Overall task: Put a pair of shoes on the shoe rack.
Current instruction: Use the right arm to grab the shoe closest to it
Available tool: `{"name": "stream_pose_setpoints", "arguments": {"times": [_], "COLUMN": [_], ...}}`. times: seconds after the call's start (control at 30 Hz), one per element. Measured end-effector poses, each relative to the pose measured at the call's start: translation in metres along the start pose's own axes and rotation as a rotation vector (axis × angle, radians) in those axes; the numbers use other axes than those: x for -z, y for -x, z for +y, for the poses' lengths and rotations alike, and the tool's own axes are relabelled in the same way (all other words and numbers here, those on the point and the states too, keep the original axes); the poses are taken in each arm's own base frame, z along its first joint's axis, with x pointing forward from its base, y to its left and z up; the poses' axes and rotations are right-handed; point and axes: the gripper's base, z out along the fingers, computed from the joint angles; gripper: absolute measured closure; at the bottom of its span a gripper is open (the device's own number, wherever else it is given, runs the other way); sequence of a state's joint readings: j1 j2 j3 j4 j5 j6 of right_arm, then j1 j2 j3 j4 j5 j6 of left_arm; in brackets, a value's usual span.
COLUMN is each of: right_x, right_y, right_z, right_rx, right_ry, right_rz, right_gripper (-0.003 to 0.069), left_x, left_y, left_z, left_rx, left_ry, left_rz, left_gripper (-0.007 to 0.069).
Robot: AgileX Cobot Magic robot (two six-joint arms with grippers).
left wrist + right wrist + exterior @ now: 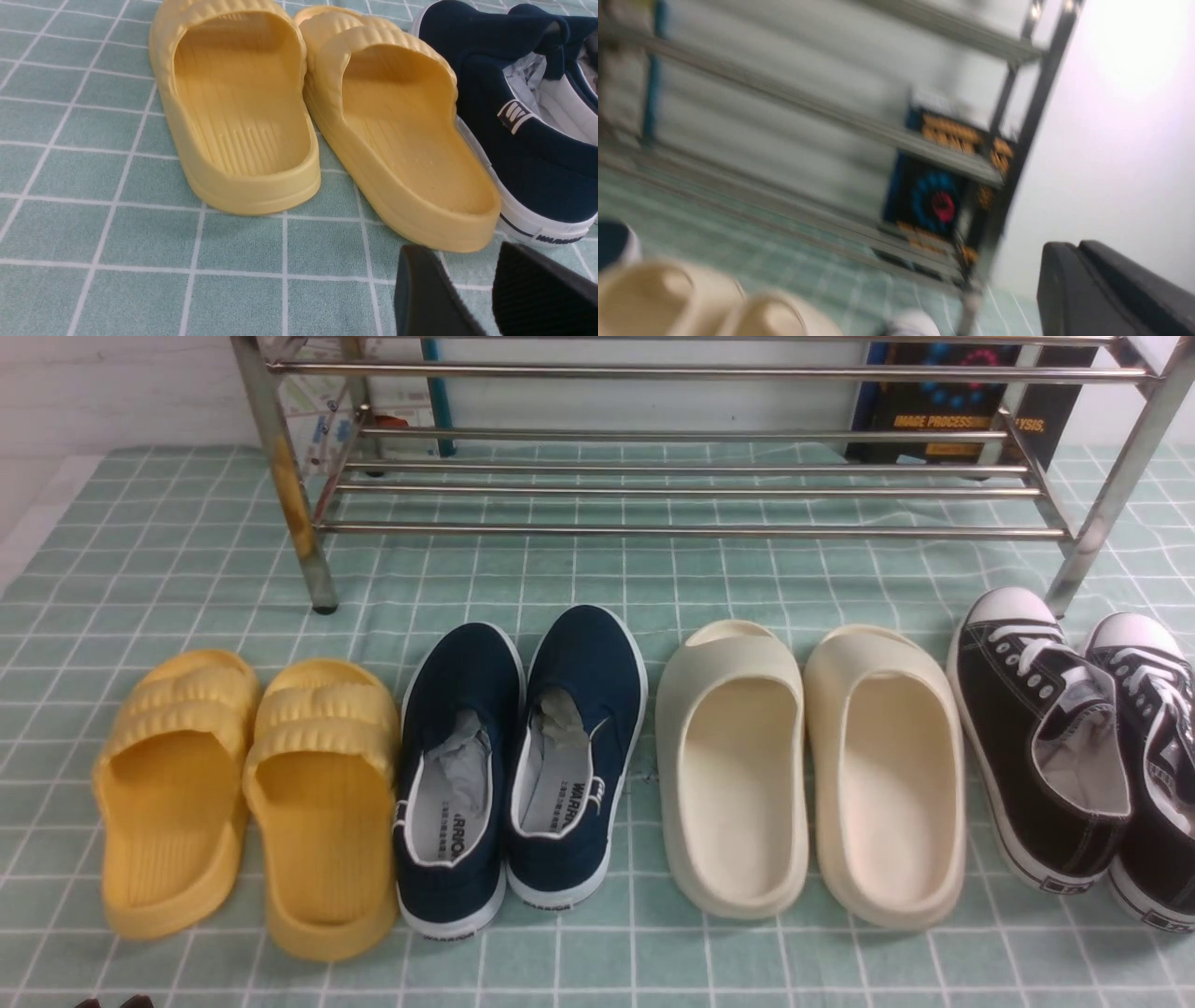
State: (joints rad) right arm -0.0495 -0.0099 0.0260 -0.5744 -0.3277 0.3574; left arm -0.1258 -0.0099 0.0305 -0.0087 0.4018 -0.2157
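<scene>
The pair of black sneakers stands on the cloth at the far right, toes toward the rack: the left one [1036, 737] and the right one [1153, 756], which is cut by the frame edge. The steel shoe rack [691, 530] stands behind the row of shoes and holds no shoes. It shows blurred in the right wrist view [822, 112]. My left gripper [460, 252] is open and empty, low over the cloth just behind the heels of the yellow slippers. My right gripper [1073, 247] is shut on nothing, raised and facing the rack's right end.
From left to right on the green checked cloth [187, 541] lie yellow slippers [243, 793], navy slip-on shoes [513, 756] and cream slippers [812, 765]. A dark book [952, 401] leans behind the rack's right end. A map-like paper [317, 401] stands behind its left end.
</scene>
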Motion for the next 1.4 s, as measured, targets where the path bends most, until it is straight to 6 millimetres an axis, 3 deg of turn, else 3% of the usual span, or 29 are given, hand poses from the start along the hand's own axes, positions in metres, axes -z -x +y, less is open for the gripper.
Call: {"name": "stream_pose_setpoints", "arguments": {"times": [0.03,0.17,0.2,0.23,0.27,0.33,0.47,0.6,0.67,0.73,0.83,0.93,1.03,1.13,1.23,1.4], "right_x": [0.0,-0.001,-0.006,-0.007,-0.015,-0.028,-0.056,-0.081,-0.1,-0.108,-0.13,-0.145,-0.174,-0.19,-0.211,-0.23], "right_y": [0.009,0.03,0.051,0.054,0.078,0.101,0.114,0.096,0.062,0.049,0.02,0.009,-0.008,-0.018,-0.042,-0.091], "right_z": [0.003,0.0,-0.008,-0.009,-0.018,-0.03,-0.049,-0.057,-0.056,-0.053,-0.033,-0.018,0.005,0.012,0.02,0.035], "right_rx": [-0.061,-0.163,-0.202,-0.206,-0.225,-0.24,-0.25,-0.252,-0.28,-0.306,-0.347,-0.341,-0.295,-0.269,-0.213,-0.217], "right_ry": [0.031,0.042,0.021,0.018,-0.014,-0.065,-0.174,-0.221,-0.239,-0.228,-0.117,-0.027,0.098,0.126,0.136,0.132], "right_rz": [-0.098,-0.224,-0.264,-0.266,-0.268,-0.201,0.081,0.342,0.599,0.696,1.0,1.137,1.307,1.354,1.4,1.426], "right_gripper": [0.0589,0.059,0.0602,0.0605,0.0631,0.0648,0.0649,0.0649,0.0648,0.0648,0.0637,0.0615,0.0512,0.0424,0.0281,0.0196], "left_x": [0.0,0.0,0.0,0.0,0.0,0.0,0.0,0.0,0.0,0.0,0.0,0.0,0.0,0.0,0.0,0.0], "left_y": [0.0,0.0,0.0,0.0,0.0,0.0,0.0,0.0,0.0,0.0,0.0,0.0,0.0,0.0,0.0,0.0], "left_z": [0.0,0.0,0.0,0.0,0.0,0.0,0.0,0.0,0.0,0.0,0.0,0.0,0.0,0.0,0.0,0.0], "left_rx": [0.0,0.0,0.0,0.0,0.0,0.0,0.0,0.0,0.0,0.0,0.0,0.0,0.0,0.0,0.0,0.0], "left_ry": [0.0,0.0,0.0,0.0,0.0,0.0,0.0,0.0,0.0,0.0,0.0,0.0,0.0,0.0,0.0,0.0], "left_rz": [0.0,0.0,0.0,0.0,0.0,0.0,0.0,0.0,0.0,0.0,0.0,0.0,0.0,0.0,0.0,0.0], "left_gripper": [0.0386,0.0386,0.0386,0.0386,0.0386,0.0386,0.0386,0.0386,0.0386,0.0386,0.0386,0.0386,0.0386,0.0386,0.0386,0.0386]}}
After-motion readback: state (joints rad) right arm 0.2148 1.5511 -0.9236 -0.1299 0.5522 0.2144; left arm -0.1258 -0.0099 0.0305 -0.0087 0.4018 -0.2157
